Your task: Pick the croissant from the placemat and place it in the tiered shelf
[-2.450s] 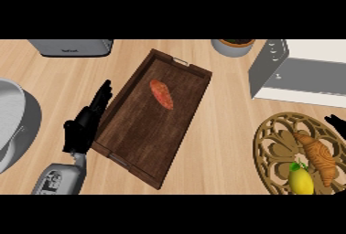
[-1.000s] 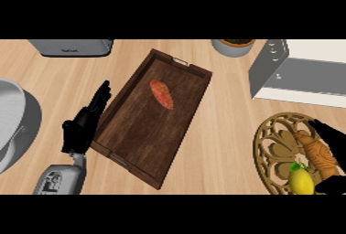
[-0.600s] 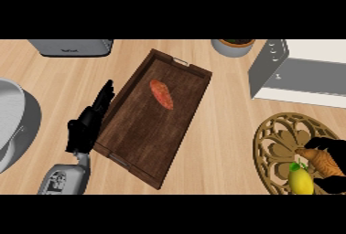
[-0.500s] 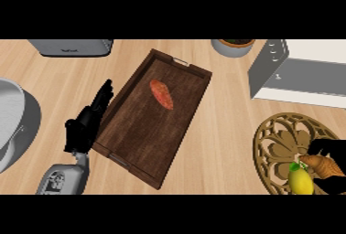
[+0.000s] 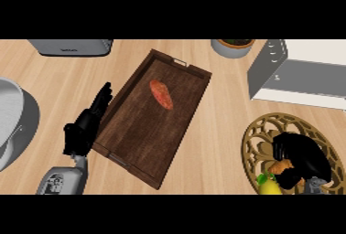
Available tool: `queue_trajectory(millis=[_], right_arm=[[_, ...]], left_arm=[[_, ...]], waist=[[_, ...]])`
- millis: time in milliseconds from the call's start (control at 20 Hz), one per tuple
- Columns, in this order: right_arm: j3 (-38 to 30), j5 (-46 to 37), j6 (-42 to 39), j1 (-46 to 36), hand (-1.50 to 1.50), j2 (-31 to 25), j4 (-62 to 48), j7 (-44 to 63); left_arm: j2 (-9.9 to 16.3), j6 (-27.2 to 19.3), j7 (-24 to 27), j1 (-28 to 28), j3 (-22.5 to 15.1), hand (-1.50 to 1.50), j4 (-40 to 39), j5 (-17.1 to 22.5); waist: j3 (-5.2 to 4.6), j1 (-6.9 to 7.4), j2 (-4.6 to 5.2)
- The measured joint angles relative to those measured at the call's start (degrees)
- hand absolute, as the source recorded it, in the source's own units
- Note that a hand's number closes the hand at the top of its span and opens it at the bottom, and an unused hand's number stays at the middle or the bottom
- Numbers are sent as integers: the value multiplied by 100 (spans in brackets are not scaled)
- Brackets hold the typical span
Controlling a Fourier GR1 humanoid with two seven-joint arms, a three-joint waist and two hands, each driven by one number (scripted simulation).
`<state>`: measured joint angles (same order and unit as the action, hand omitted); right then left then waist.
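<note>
Croissant (image 5: 281, 166) low at the right on the placemat (image 5: 259, 137), only an orange end showing under the right hand (image 5: 302, 157). Pale wooden desk (image 5: 223, 123) beneath everything. Dark wooden tray (image 5: 145, 132) set on a slant across the middle, metal handles at its far and near ends. Grey-and-white shelf (image 5: 297, 75) at the upper right, well apart from the placemat. Round, golden openwork placemat cut off by the right edge. Grey dish (image 5: 10, 114) at the left edge, only partly seen. Toaster (image 5: 71, 46) at the top left; grey pot (image 5: 233, 46) at the top, just left of the shelf. Left hand (image 5: 86, 127) resting just beside the tray's left rim, fingers straight, holding nothing. Right hand on the placemat, fingers curled over the croissant and covering most of it. Reddish-orange oblong food (image 5: 161, 94) lying in the tray's far half. Yellow fruit (image 5: 269, 187) at the placemat's near edge, just below the croissant.
</note>
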<state>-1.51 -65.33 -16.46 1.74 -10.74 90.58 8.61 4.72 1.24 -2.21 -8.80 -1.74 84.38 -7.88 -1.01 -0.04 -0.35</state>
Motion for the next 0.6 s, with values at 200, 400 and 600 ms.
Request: queue_trajectory(millis=[200,400,600], right_arm=[[815,260,189,-171,150,645,278,1212],[1478,704,831,-381,150,910,436,2016],[1827,1265,1567,-310,150,1011,1145,2341]], left_arm=[[-1,5,82,9,-2,0,-61,-16],[-46,-58,47,-70,-17,0,-95,-71],[-21,-39,109,53,-2,0,-65,-59]], waist=[[54,26,15],[86,28,26],[97,3,14]])
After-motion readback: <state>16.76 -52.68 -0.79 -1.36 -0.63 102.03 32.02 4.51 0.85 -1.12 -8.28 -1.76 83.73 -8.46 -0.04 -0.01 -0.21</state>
